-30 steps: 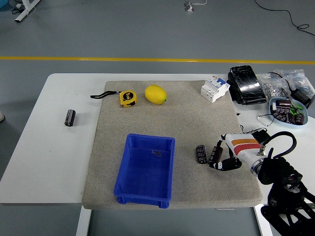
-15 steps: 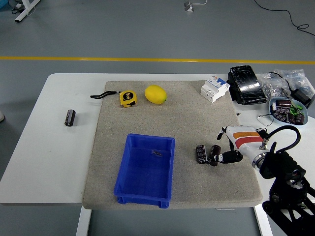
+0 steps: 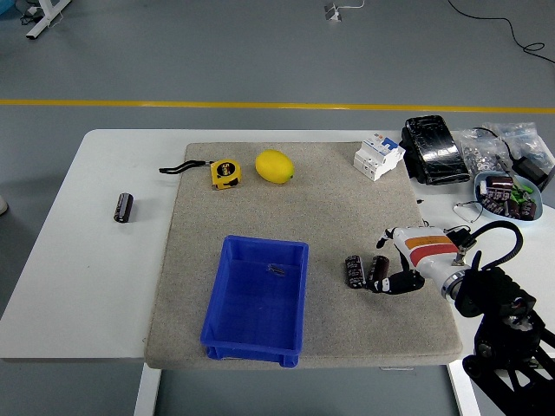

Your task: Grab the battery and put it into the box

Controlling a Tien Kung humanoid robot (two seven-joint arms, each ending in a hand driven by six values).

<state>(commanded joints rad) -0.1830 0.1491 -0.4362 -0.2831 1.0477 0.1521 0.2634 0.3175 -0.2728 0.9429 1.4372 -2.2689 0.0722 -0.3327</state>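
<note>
The robot's right hand (image 3: pixel 392 269), white with an orange stripe, reaches in from the lower right over the grey felt mat (image 3: pixel 321 199), its dark fingers (image 3: pixel 381 272) open beside a small dark cylindrical battery (image 3: pixel 380 269) that rests on the mat. A second dark battery (image 3: pixel 354 269) lies just beside it on the mat. The blue rectangular plastic box (image 3: pixel 257 299) sits to the left, apart from both. Another dark battery (image 3: pixel 124 207) lies on the white table (image 3: pixel 87 260) at far left.
</note>
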